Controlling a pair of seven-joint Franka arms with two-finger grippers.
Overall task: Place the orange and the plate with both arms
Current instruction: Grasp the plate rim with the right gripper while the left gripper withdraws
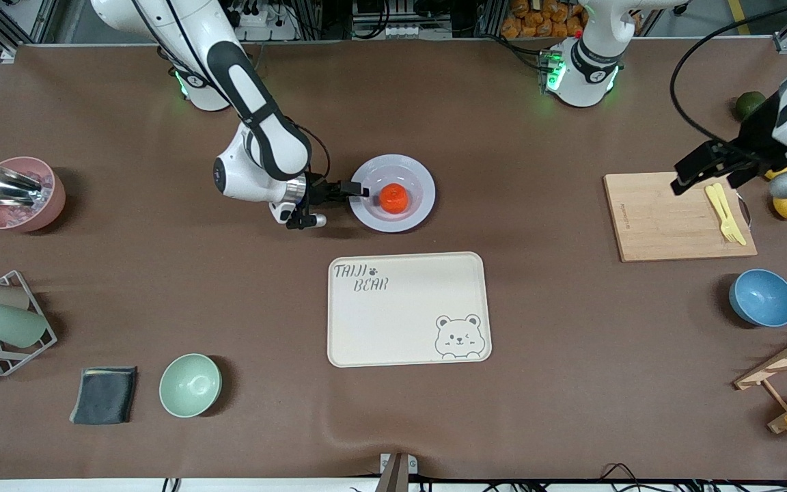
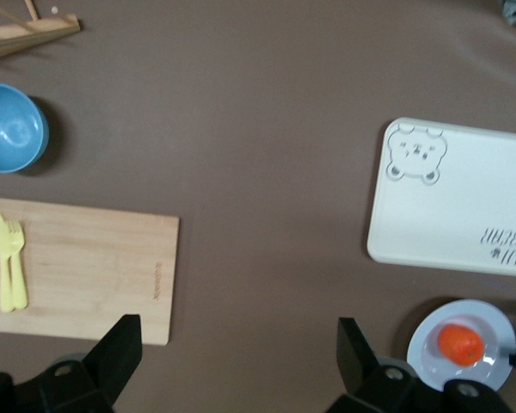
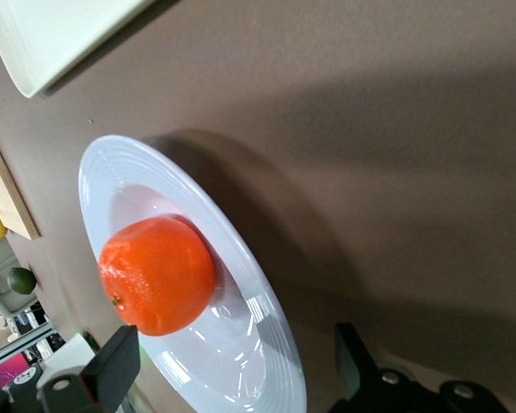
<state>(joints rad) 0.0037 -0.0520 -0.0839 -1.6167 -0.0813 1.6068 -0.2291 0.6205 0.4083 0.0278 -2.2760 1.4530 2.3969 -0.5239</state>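
Lighting was bright, even and overhead. In the front view the brown matte tablecloth showed no glare, and soft short shadows lay beside the mint-green round bowl, the blue round bowl and the pink bowl. The bases of the arms glowed green. In the right wrist view a broad diffuse shadow crossed the cloth next to the pale lavender-white round plate, whose glazed well carried white specular streaks; the glossy red-orange orange bore small highlights. The left wrist view was softer, with mild blur on the cream rectangular bear-printed tray.
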